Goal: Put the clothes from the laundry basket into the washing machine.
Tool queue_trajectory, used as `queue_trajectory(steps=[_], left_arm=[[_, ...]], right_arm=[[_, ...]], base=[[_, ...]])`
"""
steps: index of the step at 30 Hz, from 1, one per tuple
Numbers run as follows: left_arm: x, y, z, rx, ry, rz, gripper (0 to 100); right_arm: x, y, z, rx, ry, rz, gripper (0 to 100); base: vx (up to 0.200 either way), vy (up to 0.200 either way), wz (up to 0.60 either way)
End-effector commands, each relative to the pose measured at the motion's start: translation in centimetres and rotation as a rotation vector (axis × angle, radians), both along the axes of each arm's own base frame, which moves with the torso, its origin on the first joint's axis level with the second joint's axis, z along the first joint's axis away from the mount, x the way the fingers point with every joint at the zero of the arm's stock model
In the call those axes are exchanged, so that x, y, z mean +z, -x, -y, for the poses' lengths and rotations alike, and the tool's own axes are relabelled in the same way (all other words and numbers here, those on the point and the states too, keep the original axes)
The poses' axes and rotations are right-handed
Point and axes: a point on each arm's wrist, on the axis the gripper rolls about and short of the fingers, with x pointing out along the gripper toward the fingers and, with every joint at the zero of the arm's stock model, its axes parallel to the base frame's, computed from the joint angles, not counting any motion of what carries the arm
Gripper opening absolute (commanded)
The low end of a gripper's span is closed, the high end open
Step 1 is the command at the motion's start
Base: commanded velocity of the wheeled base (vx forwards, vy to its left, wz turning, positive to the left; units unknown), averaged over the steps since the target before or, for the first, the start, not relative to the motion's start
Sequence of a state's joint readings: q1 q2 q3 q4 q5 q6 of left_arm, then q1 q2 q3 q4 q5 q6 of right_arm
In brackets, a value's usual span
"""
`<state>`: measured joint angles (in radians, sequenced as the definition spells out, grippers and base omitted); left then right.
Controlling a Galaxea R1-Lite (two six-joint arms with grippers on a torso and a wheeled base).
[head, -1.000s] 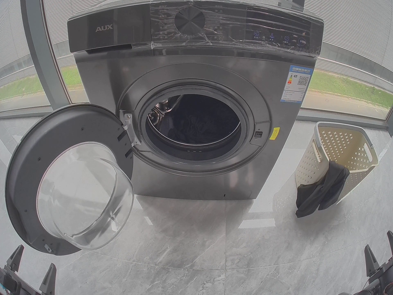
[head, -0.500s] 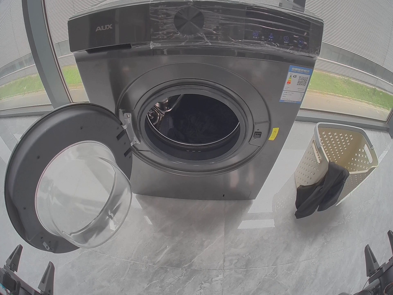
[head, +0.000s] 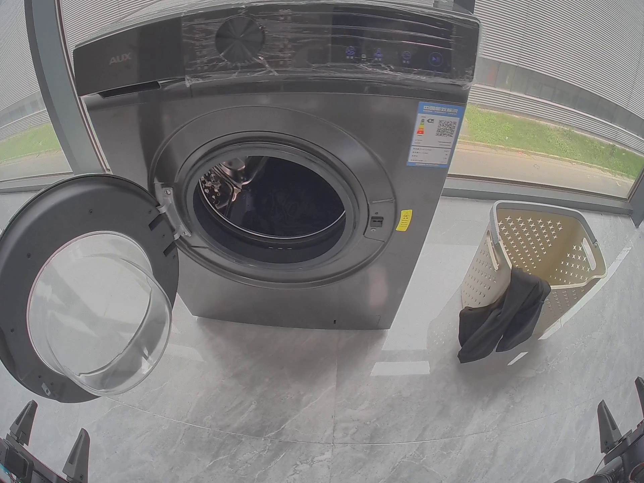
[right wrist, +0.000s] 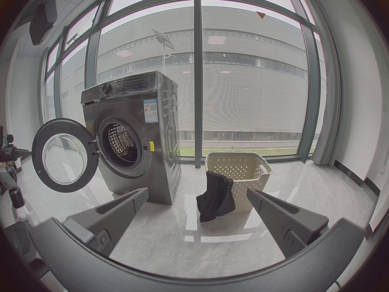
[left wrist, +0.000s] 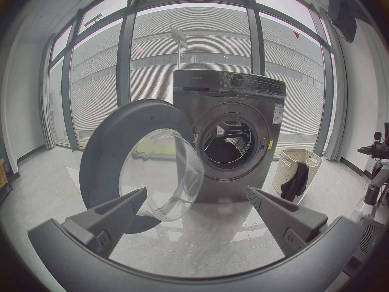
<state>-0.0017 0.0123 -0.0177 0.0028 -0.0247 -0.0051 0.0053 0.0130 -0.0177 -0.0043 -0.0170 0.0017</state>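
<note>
A grey front-loading washing machine (head: 282, 189) stands ahead, its round door (head: 80, 283) swung open to the left. Dark clothes (head: 282, 202) lie inside the drum. To its right on the floor sits a cream laundry basket (head: 547, 256) with a black garment (head: 500, 316) draped over its front rim. My left gripper (head: 50, 437) sits low at the left, open and holding nothing, well short of the door. Low at the right, my right gripper (head: 620, 414) is open too, some way in front of the basket (right wrist: 239, 173) and the hanging garment (right wrist: 216, 195).
Grey marble-look floor (head: 335, 397) lies free between me and the machine. Tall windows (head: 557, 102) and a grey frame post (head: 47, 75) stand behind it. The open door (left wrist: 137, 159) juts out into the floor on the left side.
The whole head view has shifted: machine and basket now sit further left in the picture, so the camera has turned right. Both grippers stay in the same corners.
</note>
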Motion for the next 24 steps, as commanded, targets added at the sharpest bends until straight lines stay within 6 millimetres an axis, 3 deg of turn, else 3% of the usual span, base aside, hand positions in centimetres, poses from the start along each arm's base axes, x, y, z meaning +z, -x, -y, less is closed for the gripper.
queue_trajectory(steps=[1, 10, 17, 24], left_arm=[[-0.48, -0.03, 0.0, -0.001, -0.001, -0.004, 100], [-0.46, -0.03, 0.01, -0.006, 0.003, -0.003, 100], [-0.5, -0.04, 0.01, -0.006, 0.003, -0.004, 100], [-0.5, -0.04, 0.01, -0.004, 0.003, -0.004, 100]], right_arm=[[-0.5, -0.08, 0.0, 0.001, 0.0, -0.01, 100], [-0.5, -0.08, 0.0, 0.001, 0.0, -0.01, 100], [-0.5, -0.08, 0.0, 0.001, 0.0, -0.01, 100], [-0.5, -0.08, 0.0, 0.001, 0.0, -0.01, 100]], base=[[0.0, -0.2, 0.0], [0.0, -0.2, 0.0], [0.0, 0.0, 0.0], [0.0, -0.2, 0.0]])
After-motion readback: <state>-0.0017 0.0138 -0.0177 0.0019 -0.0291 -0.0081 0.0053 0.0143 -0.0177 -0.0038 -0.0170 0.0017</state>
